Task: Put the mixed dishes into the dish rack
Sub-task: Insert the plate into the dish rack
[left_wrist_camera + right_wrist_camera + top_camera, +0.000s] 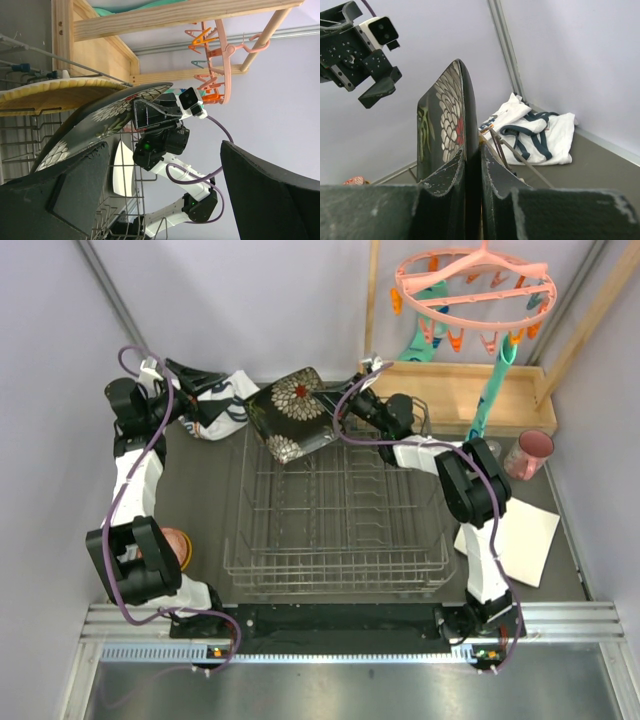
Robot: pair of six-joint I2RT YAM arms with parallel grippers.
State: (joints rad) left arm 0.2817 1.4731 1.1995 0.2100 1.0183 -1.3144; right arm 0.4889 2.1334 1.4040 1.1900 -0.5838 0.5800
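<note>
Two hands attend one dish at the far-left corner of the dish rack (pixel 335 562). I see the right hand (pixel 472 155) clenched on the rim of the black floral square plate (pixel 295 412). The plate stands on edge and tilted, its lower part over the rack's far wires. The left hand (pixel 165 150) is released, fingers spread wide, just left of that plate and apart from it, in front of the white cloth (pixel 228 400).

From the left wrist, a yellow wooden plate (pixel 50 92) shows edge-on just behind the black one, with rack wires crossing it. I cannot tell whether it sits between prongs.

On the worktop (pixel 200 485), outside the rack:
- The orange bowl (pixel 178 545) sits at the near left, half hidden under the left arm.
- The pale plate (pixel 512 542) lies flat to the right, beside the right arm.
- The pink cup (pixel 530 452) stands at the far right, mouth up, contents not discernible.
- Just left of the cup is what looks like the small clear glass (pixel 491 449).

Beyond the rack, the wooden tray (pixel 455 390) lies under the pink peg hanger (pixel 475 288), from which teal socks (pixel 490 390) hang down in front of it.
</note>
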